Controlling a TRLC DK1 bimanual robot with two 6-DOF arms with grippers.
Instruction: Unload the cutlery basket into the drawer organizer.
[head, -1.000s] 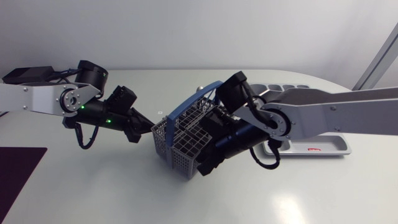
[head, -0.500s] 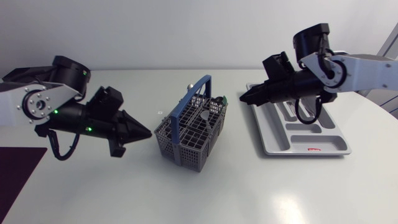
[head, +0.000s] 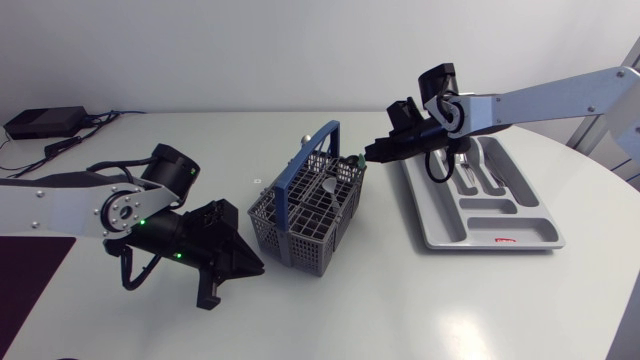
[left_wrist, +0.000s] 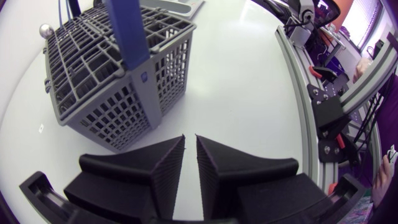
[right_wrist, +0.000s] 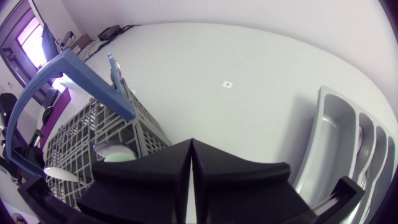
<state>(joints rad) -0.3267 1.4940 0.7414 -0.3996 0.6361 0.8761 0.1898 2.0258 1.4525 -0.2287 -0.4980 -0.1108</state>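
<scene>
Cutlery basket (head: 305, 215) stands between left tool (head: 256, 268) and right tool (head: 369, 153) — left slightly open, right clenched, both gripping nothing.

Bright, even overhead light casts soft shadows beneath the cutlery basket (head: 305, 215) on the faintly glossy white counter (head: 400, 300), while both wrist views bend strongly at their edges.

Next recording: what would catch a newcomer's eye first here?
The grey cutlery basket with its blue handle stands mid-table. The right gripper, shut, hovers at the basket's far right corner, beside the drawer organizer. The left gripper, slightly open, sits low and points at the basket's near left side.
</scene>
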